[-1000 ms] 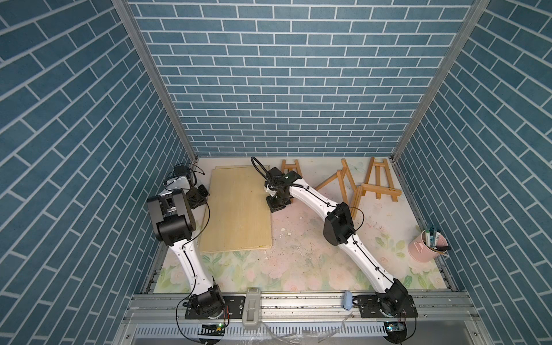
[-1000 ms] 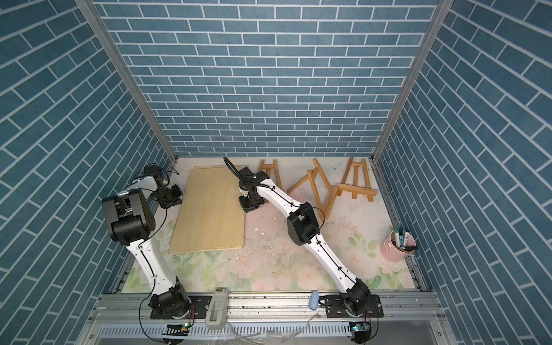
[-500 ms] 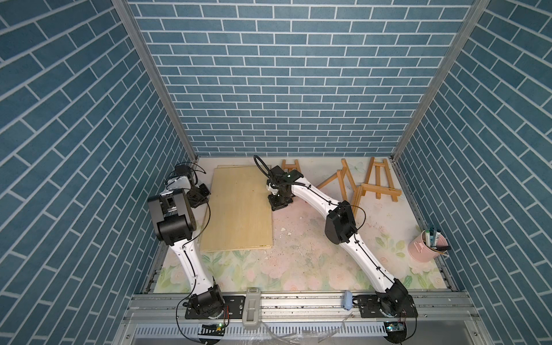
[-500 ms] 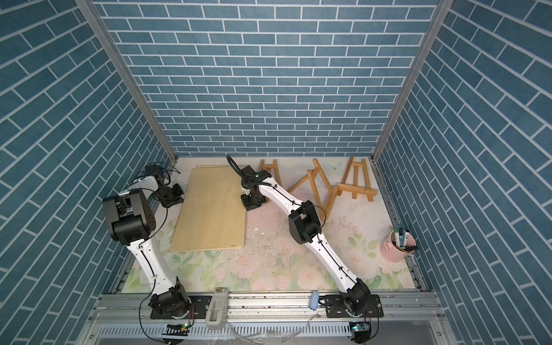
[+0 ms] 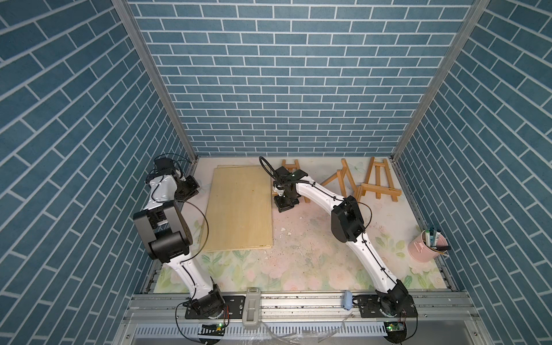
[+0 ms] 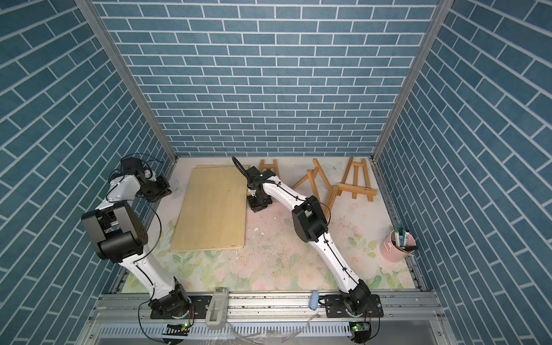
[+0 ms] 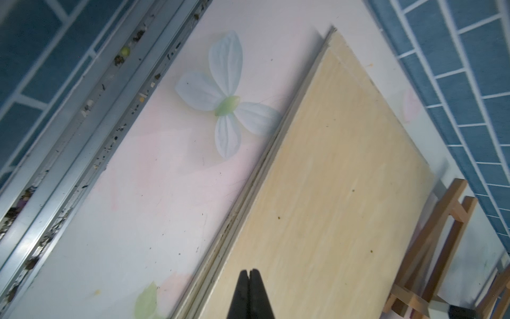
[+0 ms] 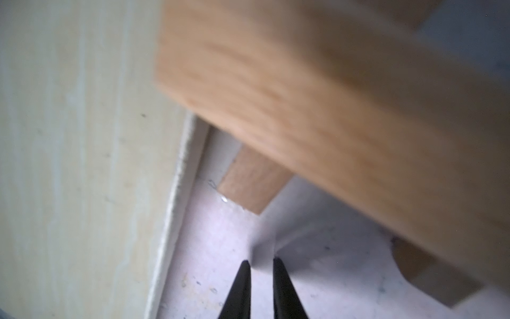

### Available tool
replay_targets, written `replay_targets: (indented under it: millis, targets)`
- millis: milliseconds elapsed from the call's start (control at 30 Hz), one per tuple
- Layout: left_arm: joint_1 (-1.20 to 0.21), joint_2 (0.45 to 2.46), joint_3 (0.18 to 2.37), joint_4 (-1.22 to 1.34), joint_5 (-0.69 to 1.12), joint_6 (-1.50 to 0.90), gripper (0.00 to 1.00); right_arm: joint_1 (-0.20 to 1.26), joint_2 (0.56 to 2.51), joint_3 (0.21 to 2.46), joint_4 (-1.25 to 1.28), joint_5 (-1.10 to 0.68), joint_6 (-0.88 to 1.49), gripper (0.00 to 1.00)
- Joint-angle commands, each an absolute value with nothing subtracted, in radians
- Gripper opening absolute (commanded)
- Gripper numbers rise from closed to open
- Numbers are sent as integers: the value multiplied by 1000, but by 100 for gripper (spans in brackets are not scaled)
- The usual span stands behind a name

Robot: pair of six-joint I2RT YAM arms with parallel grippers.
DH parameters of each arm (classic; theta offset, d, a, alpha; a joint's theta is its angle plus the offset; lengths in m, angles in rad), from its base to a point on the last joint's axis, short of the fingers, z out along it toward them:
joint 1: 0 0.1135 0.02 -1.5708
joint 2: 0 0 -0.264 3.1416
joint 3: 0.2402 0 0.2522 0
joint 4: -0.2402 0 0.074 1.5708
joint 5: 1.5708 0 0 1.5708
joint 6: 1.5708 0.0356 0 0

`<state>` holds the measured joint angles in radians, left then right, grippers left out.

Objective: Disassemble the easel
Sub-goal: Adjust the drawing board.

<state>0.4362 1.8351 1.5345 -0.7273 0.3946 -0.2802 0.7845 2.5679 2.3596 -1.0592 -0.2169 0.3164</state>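
The easel (image 5: 290, 166) is a small A-frame of orange-brown wood with cross rungs. It stands at 12 o'clock on the flowered mat (image 5: 298, 263), close to the back wall. It is just beside the far right corner of a pale board (image 5: 240, 209) that lies flat at 10 to 11 o'clock. Two more easels (image 5: 378, 182) are at 1 to 2 o'clock, and a pink cup (image 5: 421, 249) of pens is at 4 o'clock.

In both top views the right arm (image 5: 348, 221) covers the easel's lower half, so only its top rungs show clearly. The right wrist view fills that in, though blurred: a wide wooden bar (image 8: 317, 110) close up, a leg end (image 8: 249, 189) on the mat, and the board's edge alongside. The left wrist view catches the easel (image 7: 441, 234) from the side, beyond the board.

The right arm reaches from 5 o'clock to 12, elbow raised and wrist bent down. The right claw (image 8: 260, 265) points at the mat between board and easel, its tips slightly spread with nothing between them. The left arm (image 5: 162, 230) is folded at 9 o'clock. The left claw (image 7: 250, 272) is pressed together near the board's left edge, empty.
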Motion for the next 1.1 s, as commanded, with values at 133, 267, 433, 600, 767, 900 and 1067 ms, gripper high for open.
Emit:
replay_targets:
  millis: [133, 267, 433, 600, 767, 900, 1067]
  targets:
    - [431, 1591, 1490, -763, 473, -269, 6, 783, 2311, 2171, -997, -202, 256, 16]
    - [422, 1453, 1481, -795, 520, -259, 7, 791, 2159, 2032, -938, -304, 197, 16]
    - [393, 1279, 1500, -864, 501, -271, 10, 855, 2022, 1893, -903, -433, 94, 15]
    - [352, 1190, 1574, -957, 507, -283, 13, 948, 1988, 1861, -917, -515, 85, 13]
    - [341, 1125, 1607, -971, 520, -319, 13, 1054, 2009, 1830, -904, -531, 47, 10]
    - [340, 1142, 1714, -1003, 567, -331, 13, 1122, 2064, 1861, -909, -483, 37, 6]
    - [331, 1186, 1810, -1024, 644, -339, 13, 1187, 2167, 1949, -936, -397, 7, 3]
